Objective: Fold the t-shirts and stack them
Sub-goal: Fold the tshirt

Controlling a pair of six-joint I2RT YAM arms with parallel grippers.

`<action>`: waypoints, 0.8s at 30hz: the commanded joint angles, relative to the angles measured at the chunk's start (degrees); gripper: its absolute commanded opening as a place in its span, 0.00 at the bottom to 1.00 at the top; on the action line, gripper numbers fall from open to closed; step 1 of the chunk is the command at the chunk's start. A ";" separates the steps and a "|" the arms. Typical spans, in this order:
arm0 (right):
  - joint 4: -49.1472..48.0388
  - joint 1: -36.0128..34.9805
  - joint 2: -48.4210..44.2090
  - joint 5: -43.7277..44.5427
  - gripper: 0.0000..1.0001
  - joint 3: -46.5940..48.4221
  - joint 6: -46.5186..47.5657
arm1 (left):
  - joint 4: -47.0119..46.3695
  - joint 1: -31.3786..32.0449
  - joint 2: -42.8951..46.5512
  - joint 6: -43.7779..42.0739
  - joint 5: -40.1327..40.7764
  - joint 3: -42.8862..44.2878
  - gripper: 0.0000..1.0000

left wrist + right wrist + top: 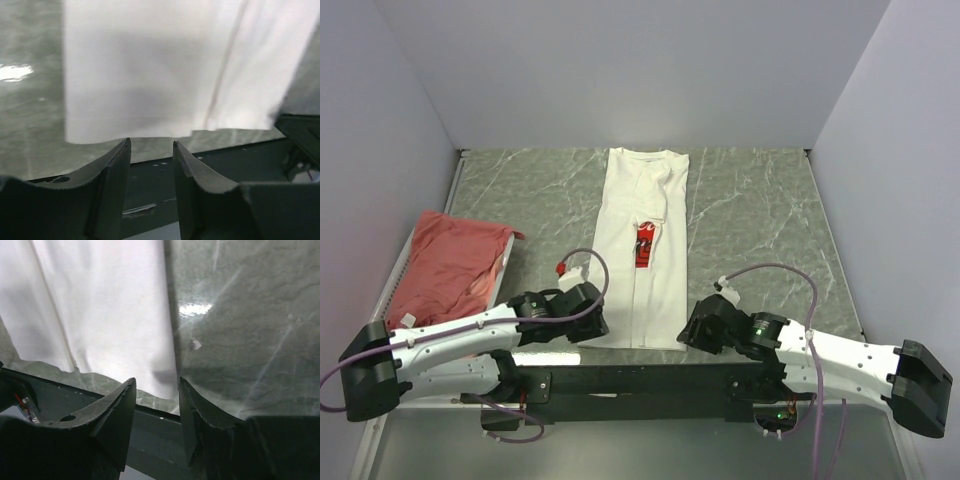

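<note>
The white t-shirt [620, 230] is a long strip running near to far, collar at the far end. Both the left gripper [151, 145] and right gripper [157, 382] have fingers apart, empty.

White t-shirt [100, 310] hem — just past gaping gripper [156, 381]

The tabletop [760, 220] is a grey-green marbled surface. A white t-shirt [645, 200] lies flat at its centre, folded into a long narrow strip with the collar at the far end and its red print [644, 246] partly showing. A wire basket [400, 265] sits at the left edge, holding a salmon-red t-shirt [445, 265].
</note>
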State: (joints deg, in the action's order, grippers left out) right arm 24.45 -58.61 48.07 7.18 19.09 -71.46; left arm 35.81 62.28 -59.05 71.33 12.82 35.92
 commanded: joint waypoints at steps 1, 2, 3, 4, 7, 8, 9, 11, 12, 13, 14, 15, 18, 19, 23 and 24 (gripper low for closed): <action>-0.98 0.87 0.09 -1.64 0.47 -1.34 0.10 | 3.03 -2.68 2.87 2.85 -1.30 -2.60 0.44; -1.33 0.78 0.09 -2.08 0.47 -1.69 -0.08 | 3.12 -3.39 3.49 3.46 -1.48 -3.39 0.43; -2.03 0.78 0.09 -2.26 0.47 -2.47 -0.34 | 3.21 -4.09 4.20 3.64 -1.74 -4.97 0.43; -2.38 0.95 0.09 -2.43 0.47 -2.83 -0.43 | 3.56 -5.40 5.42 3.99 -1.83 -5.42 0.43; -3.00 1.13 0.00 -2.96 0.47 -3.62 -1.05 | 4.09 -7.08 7.27 3.91 -1.57 -6.56 0.48; -3.09 1.22 -0.09 -2.96 0.47 -3.88 -1.14 | 4.09 -7.52 7.37 3.90 -1.66 -6.83 0.51; -3.18 1.30 -0.09 -2.96 0.47 -3.97 -1.31 | 4.00 -7.96 7.45 3.82 -1.92 -7.44 0.51; -3.09 1.30 0.09 -2.96 0.47 -4.15 -1.40 | 2.69 -9.19 7.28 3.55 -2.97 -8.14 0.52; -2.92 1.39 0.26 -2.79 0.47 -4.15 -1.40 | 2.34 -9.54 7.02 3.47 -3.32 -9.02 0.52; -2.74 1.48 0.27 -2.96 0.47 -4.06 -1.40 | 1.20 -10.24 6.84 3.20 -3.67 -9.46 0.52; -2.56 1.74 0.27 -2.96 0.47 -4.15 -1.31 | 1.02 -10.51 6.58 3.20 -3.94 -9.73 0.52; -2.39 1.74 0.18 -2.96 0.47 -4.15 -1.49 | 0.93 -10.77 6.49 3.20 -4.12 -10.17 0.52; -2.30 1.92 -0.17 -3.05 0.47 -4.59 -1.84 | 0.75 -11.30 6.40 3.11 -4.12 -10.87 0.52; -2.30 2.01 -0.26 -3.14 0.47 -4.76 -1.93 | 0.58 -11.39 6.49 3.03 -4.03 -11.05 0.52; -2.47 2.10 0.09 -3.84 0.46 -5.55 -2.28 | -0.74 -11.92 5.88 2.50 -4.91 -11.66 0.51; -2.74 2.18 0.44 -4.01 0.46 -5.73 -2.45 | -1.53 -11.92 5.70 2.41 -5.08 -12.19 0.50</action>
State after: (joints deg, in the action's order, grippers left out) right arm 20.16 -56.95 47.79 3.11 15.33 -73.28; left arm 37.12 50.74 -52.93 74.37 8.80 24.45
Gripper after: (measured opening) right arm 0.461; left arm 0.502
